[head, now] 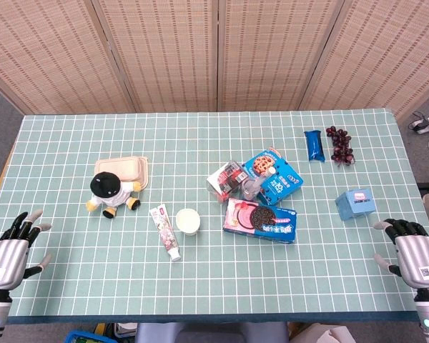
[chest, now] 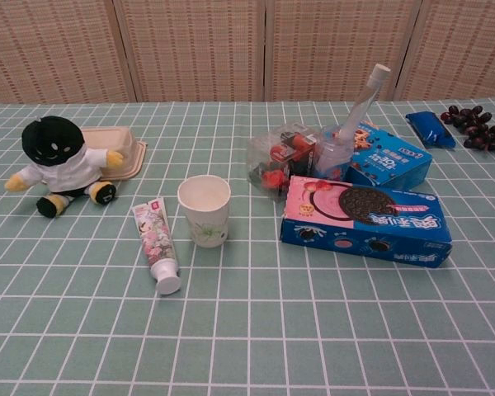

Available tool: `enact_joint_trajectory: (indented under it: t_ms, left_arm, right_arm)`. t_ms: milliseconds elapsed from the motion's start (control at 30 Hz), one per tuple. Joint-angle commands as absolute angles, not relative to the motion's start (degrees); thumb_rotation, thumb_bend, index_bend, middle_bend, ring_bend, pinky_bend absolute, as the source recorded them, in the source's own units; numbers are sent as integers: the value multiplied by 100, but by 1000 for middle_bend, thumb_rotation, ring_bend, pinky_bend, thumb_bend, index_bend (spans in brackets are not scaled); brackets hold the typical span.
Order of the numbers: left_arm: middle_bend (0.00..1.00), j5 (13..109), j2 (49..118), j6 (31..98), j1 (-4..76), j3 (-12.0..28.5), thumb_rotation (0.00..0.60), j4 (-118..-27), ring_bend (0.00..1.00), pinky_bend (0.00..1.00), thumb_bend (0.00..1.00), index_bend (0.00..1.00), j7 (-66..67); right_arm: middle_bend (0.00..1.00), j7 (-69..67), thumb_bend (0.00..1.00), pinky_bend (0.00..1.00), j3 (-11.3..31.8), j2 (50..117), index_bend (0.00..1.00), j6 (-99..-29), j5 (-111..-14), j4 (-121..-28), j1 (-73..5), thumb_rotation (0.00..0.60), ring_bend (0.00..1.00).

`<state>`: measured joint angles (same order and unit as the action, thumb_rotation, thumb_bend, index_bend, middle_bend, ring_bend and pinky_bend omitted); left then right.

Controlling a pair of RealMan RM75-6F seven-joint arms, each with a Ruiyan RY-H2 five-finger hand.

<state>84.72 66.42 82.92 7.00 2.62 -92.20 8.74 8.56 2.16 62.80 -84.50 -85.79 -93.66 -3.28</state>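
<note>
While both hands rest at the near corners of the worktop (head: 71, 286), neither holds anything — the left hand (head: 11, 246) has its fingers (head: 30, 220) spread and released above the grid cloth, and the right hand (head: 415, 246) shows its fingers (head: 400, 227) likewise apart and empty. Nearest the right hand sits a small light-blue box (head: 355, 204), just beyond its fingertips; it looks like thin card, light and stiff, best taken across two opposite flat sides, since a hard squeeze would likely dent it. Nearest the left hand, though well apart, is a plush doll (head: 109, 193) — soft, yielding, easy to grip round the body. Beside it lies a beige clamshell container (head: 132, 170). Towards the middle lie a slick toothpaste tube (head: 166, 230), a paper cup (head: 187, 220) that would crush easily, a glossy blue-and-pink biscuit box (head: 261, 220), a second blue box (head: 275, 175) and a clear plastic pack (head: 225, 180). Far right are a blue wrapped bar (head: 313, 145) and dark grapes (head: 339, 144), fragile and prone to roll.
</note>
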Motion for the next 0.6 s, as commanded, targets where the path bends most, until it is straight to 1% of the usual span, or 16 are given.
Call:
enact_joint_trajectory:
  t_ms: [33,267,333,400,467,500,533,600]
  left_arm:
    - [141,8467,6642,8284,708,266,600,-9213,77,285,267,347,856]
    - [141,8491,6634,8309,696,244,600,-9245,78,287,267,347,839]
    - [141,8527,6613,8333,681,224,600,-9260,77,288,267,347,799]
    - [141,8549,6588,8364,665,216,600,-9271,77,288,267,347,740]
    - [141,8553,6558,8387,655,221,600,-9283,78,288,267,347,679]
    - [141,8556,6545,8404,649,227,600,-9288,78,289,267,348,646]
    - [141,8558,6532,8417,644,231,600,-9290,78,289,267,348,617]
    - [141,8564,6486,8442,630,234,600,-9321,78,289,267,348,547]
  right_arm:
    - [329,860,130,290,226,6291,344,-8426,-8573,-9358,-345,600,263]
    - [329,783,129,290,206,6334,344,-8336,-8659,-9324,-412,600,263]
    - [332,746,129,316,232,6407,335,-8368,-8727,-9286,-446,600,263]
    - [345,737,140,422,279,6507,303,-8364,-8746,-9263,-500,600,275]
    - [374,801,173,588,342,6596,269,-8335,-8763,-9270,-580,600,341]
    - [402,856,196,678,376,6630,256,-8305,-8761,-9297,-628,600,406]
    - [456,937,221,774,418,6660,243,-8271,-8749,-9338,-681,600,502]
    - [597,1242,249,906,539,6742,220,-8168,-8673,-9492,-824,600,675]
